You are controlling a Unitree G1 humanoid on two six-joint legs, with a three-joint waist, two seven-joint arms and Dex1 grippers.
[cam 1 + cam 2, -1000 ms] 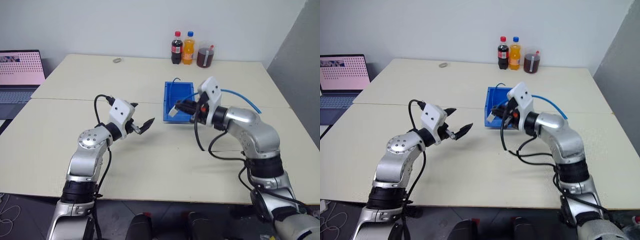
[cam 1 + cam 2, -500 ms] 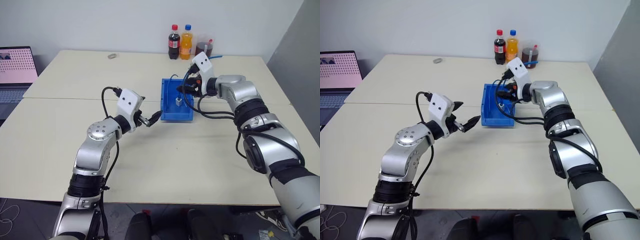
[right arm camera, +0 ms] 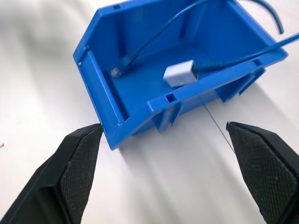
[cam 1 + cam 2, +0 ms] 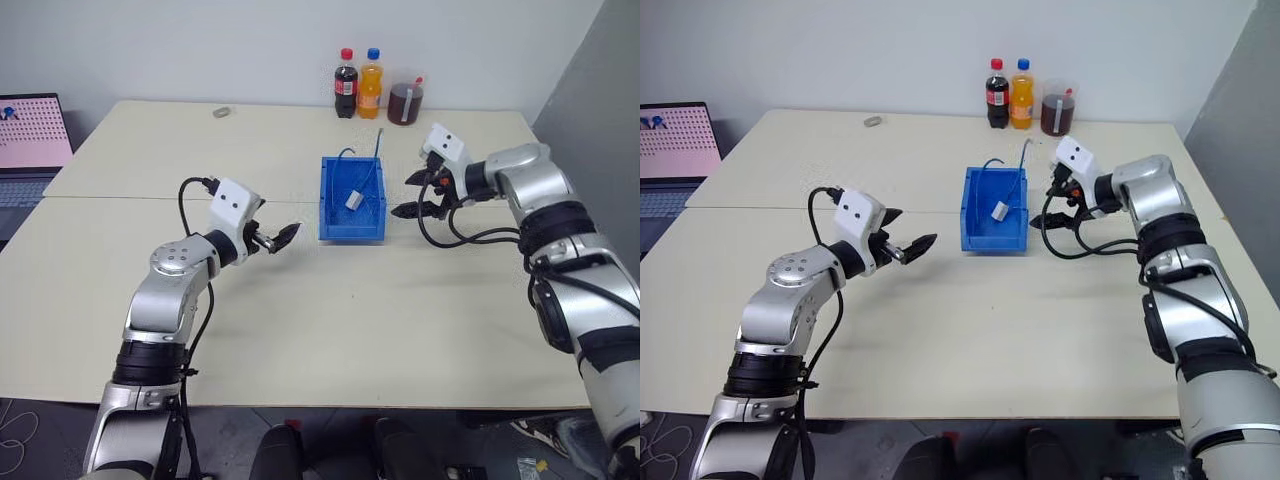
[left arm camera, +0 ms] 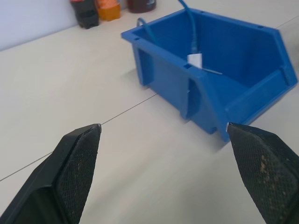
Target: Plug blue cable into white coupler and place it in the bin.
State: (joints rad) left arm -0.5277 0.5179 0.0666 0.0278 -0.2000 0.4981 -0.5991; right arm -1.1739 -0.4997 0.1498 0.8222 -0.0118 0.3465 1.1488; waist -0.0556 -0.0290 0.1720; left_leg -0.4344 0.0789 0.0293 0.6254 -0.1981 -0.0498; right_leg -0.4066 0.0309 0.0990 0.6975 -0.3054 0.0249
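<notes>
The bright blue bin stands mid-table. Inside it lies the white coupler, with the blue cable running from it, looping over the bin's far rim and sticking up; a clear plug end rests on the bin floor. My right gripper hovers just to the right of the bin, open and empty. To the bin's left, my left gripper is also open with nothing in it, pointing at the bin's side.
Two bottles and a cup of dark drink stand at the table's far edge. A laptop sits far left, and a small object lies at the back. The right arm's black cables hang low over the table beside the bin.
My right gripper opened, left the coupler and cable in the bin, and drew back to the bin's right side. The left gripper backed a little away from the bin.
</notes>
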